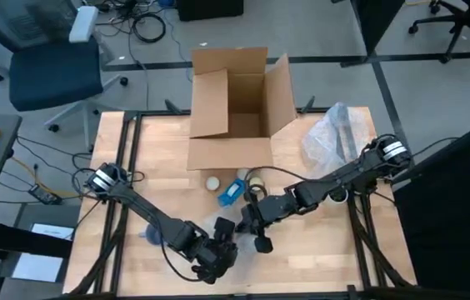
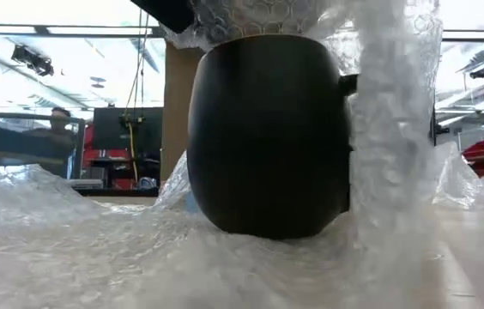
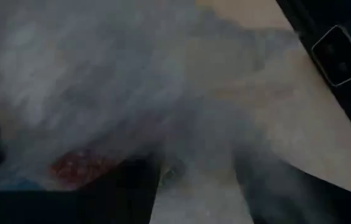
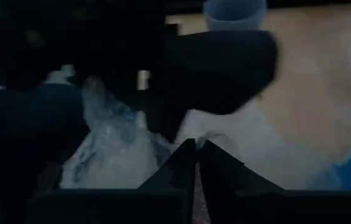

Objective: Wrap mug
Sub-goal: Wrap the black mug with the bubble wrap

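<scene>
Bubble wrap, clear and crinkled (image 2: 70, 232), lay under and around the round black ceramic mug (image 2: 268, 137), which sat near the front edge of the wooden counter (image 1: 160, 167) between your two pincers. One strip of wrap rose beside the mug and draped over its top, held from above.

Your right pincer (image 4: 193, 149) looked clenched, its fingertips meeting on a thin edge of film. Your left pincer (image 1: 215, 260) sat low at the front of the counter, pressed into wrap; I could not tell whether it was released or clenched.

You risked the film slipping from that narrow pinch, which would let the raised strip fall away from the mug. You also risked tipping or dragging the mug if either arm pulled sideways, since loose, springy wrap lay beneath it.

From above, both arms hid the mug almost completely. Its handle was not clearly visible in any view, and the left wrist view showed little but blurred film.
</scene>
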You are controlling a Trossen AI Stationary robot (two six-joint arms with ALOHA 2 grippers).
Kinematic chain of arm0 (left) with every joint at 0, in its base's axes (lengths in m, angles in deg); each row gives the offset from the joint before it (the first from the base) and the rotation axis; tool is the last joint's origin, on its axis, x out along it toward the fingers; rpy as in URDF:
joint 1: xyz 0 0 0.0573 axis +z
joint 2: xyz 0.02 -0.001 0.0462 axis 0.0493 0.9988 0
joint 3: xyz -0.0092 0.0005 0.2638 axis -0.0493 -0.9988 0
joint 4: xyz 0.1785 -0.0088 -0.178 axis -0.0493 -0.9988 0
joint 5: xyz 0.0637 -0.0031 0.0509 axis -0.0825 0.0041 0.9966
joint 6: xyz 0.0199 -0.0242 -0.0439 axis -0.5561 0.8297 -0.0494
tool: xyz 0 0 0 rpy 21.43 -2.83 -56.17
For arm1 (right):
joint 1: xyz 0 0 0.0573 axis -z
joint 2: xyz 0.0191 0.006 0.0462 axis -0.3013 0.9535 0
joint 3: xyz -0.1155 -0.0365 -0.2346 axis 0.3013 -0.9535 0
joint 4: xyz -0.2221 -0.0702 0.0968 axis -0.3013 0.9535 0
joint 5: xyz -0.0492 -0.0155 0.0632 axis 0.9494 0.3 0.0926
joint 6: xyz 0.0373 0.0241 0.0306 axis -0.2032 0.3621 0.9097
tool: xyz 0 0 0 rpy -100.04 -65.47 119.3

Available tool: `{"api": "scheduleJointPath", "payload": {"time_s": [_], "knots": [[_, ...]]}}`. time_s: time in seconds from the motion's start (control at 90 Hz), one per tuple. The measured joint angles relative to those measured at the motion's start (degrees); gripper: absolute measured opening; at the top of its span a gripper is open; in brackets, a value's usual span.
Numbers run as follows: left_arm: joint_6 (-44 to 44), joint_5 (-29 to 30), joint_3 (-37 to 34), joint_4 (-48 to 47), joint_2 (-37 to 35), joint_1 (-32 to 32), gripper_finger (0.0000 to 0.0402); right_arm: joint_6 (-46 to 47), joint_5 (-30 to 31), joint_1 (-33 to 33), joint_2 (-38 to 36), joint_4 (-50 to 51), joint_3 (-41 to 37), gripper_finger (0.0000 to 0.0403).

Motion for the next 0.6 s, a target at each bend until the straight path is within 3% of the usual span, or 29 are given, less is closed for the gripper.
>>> {"api": "scheduleJointPath", "payload": {"time_s": [0.256,0.6], "knots": [[0.14,0.33,8.42,-6.76,-0.28,-1.04,0.0183,-0.02,-1.26,0.46,0.0,-0.3,-0.01,0.0],[4.31,0.55,10.08,-10.16,-0.26,-5.51,0.0183,0.02,-3.21,0.48,0.02,-0.39,-0.01,0.0]]}}
